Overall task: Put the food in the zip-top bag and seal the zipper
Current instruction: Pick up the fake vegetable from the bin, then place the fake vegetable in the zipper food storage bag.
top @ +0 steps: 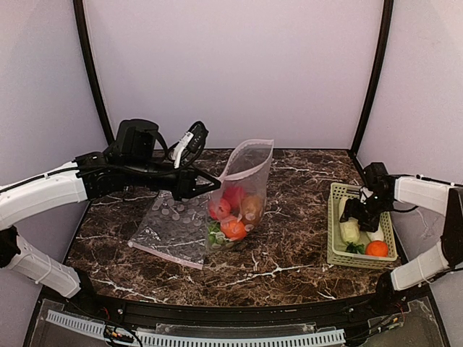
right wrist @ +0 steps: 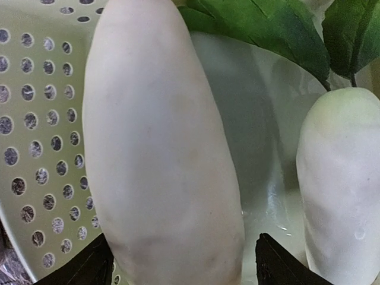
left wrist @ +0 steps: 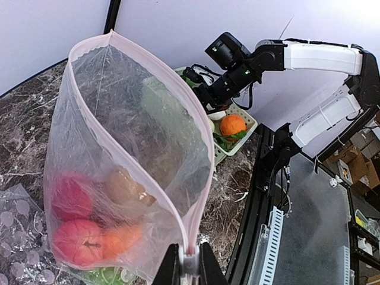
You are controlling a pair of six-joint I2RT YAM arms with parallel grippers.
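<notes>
The zip-top bag stands upright with its mouth open. My left gripper is shut on one end of its pinkish zipper. Food lies in the bag: a red apple, an orange one, a brown potato and some greens. My right gripper is down in the basket, open, with a finger on either side of a white radish.
The pale green basket at the right also holds a second radish, leafy greens and an orange. A second dotted bag lies flat left of the upright one.
</notes>
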